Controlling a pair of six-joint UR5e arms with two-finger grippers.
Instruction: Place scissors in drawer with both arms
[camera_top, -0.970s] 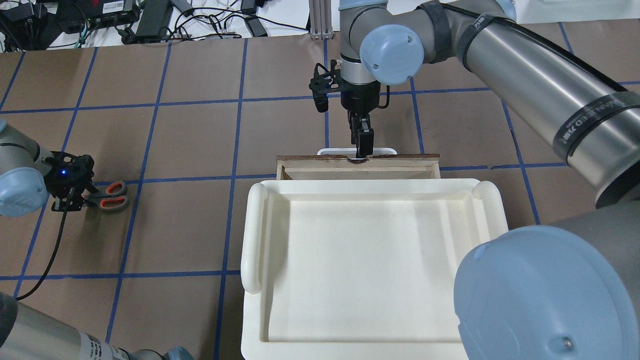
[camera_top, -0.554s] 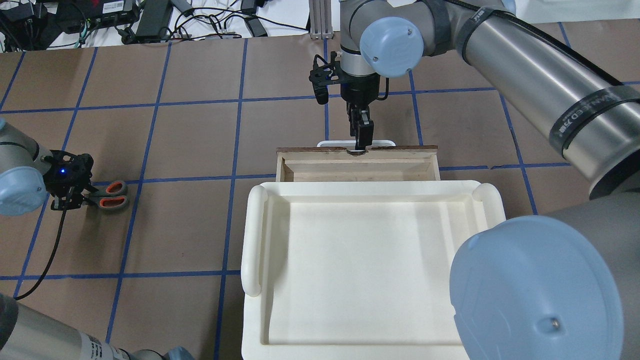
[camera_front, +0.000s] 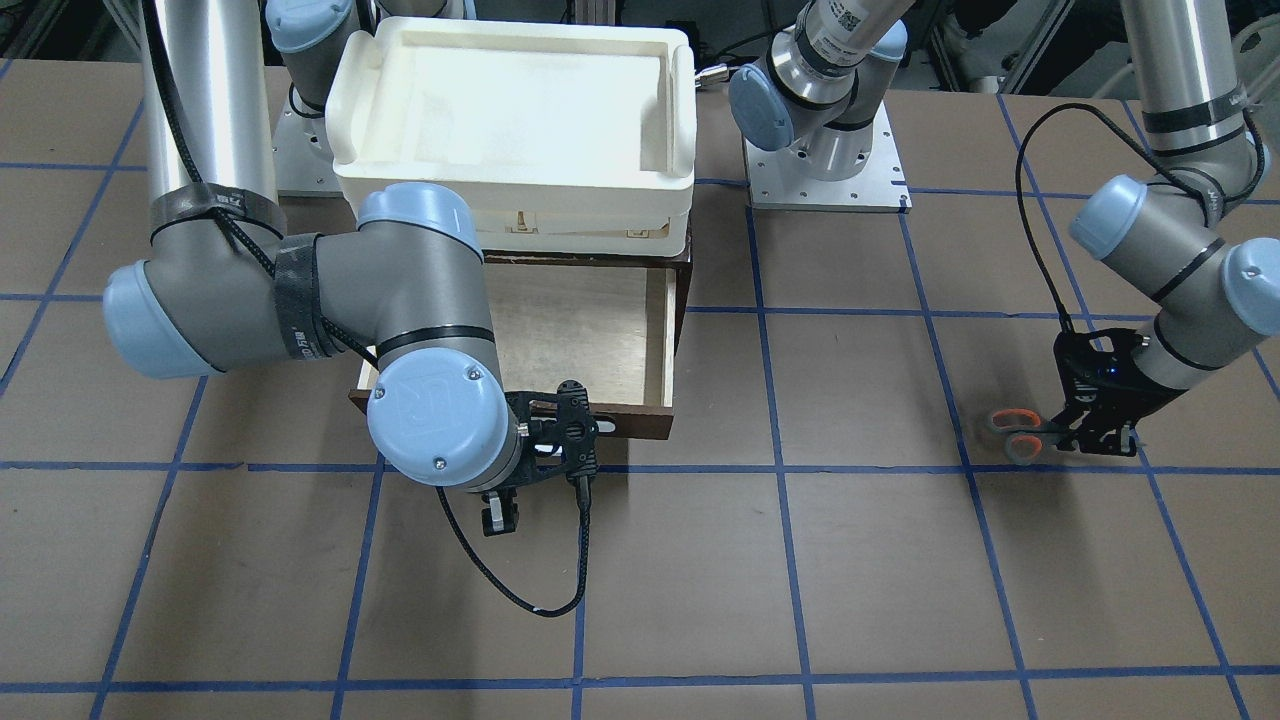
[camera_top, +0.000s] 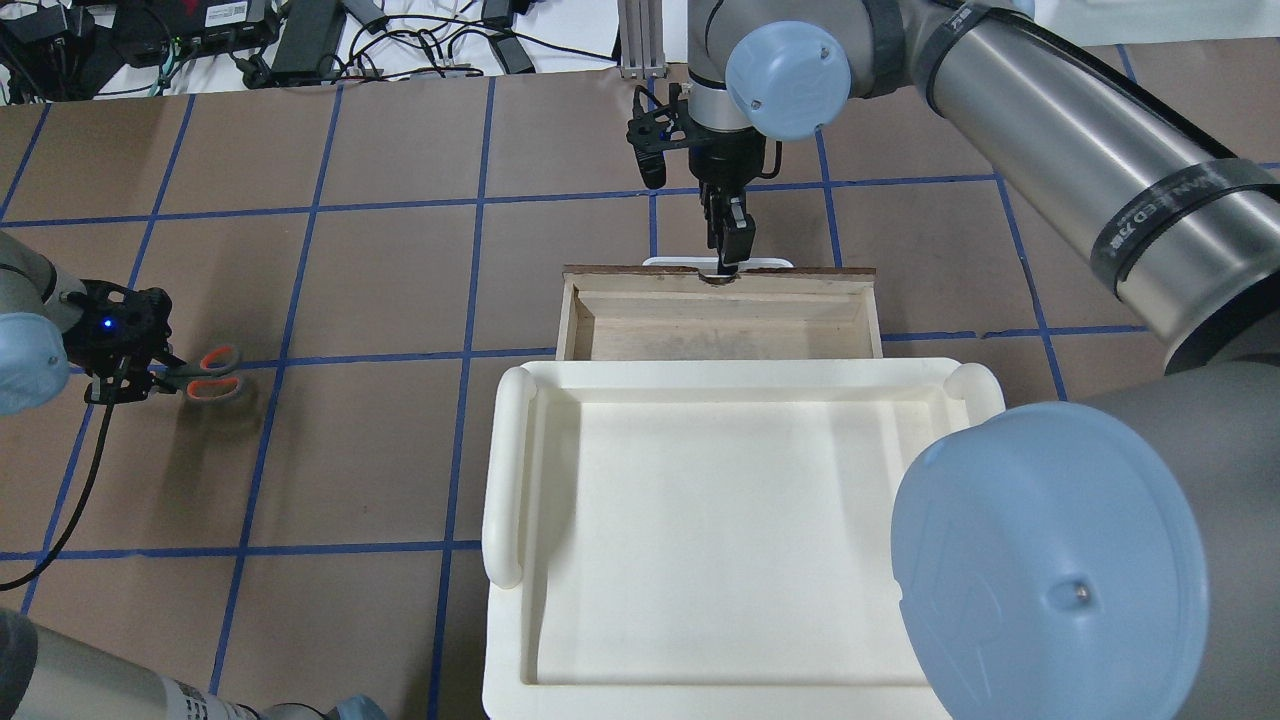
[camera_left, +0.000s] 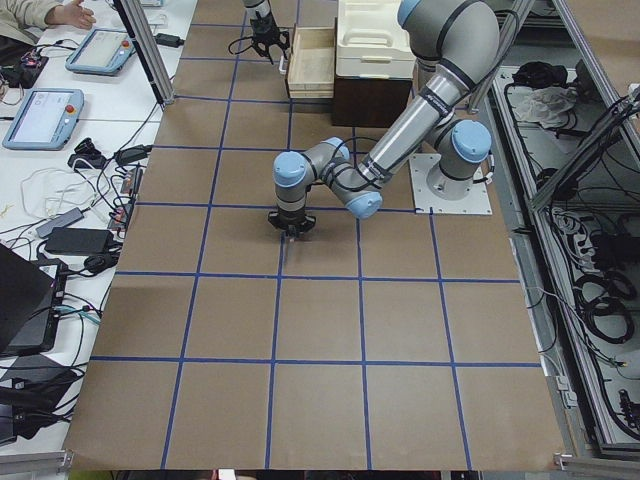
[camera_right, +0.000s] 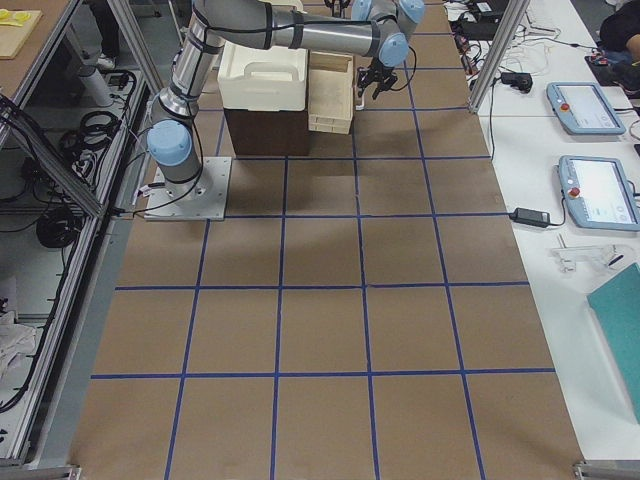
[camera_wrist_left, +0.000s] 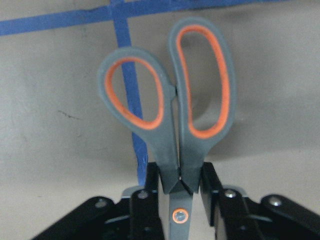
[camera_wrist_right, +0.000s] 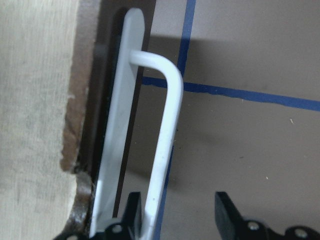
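Left gripper (camera_top: 140, 368): look to the far left edge of your overhead view, at mid-height. Its fingers (camera_wrist_left: 145, 200) are pressed in on the scissors from both sides, just by the pivot screw.
Scissors (camera_top: 207, 372): you'll find them held in that gripper. The blades are closed and the orange-lined loops point toward the view's right. Their shadow falls lower on the table (camera_top: 350, 470), apart from them.
Right gripper (camera_wrist_right: 178, 216): your wrist view shows its fingers spread with the white handle (camera_wrist_right: 162, 145) between them. The bar sits against the finger on the frame's left.
Drawer (camera_top: 720, 335): it's at upper centre of your overhead view, pulled partly out from under the white bin (camera_top: 505, 480), with its pale floor showing. It is well apart from the scissors.
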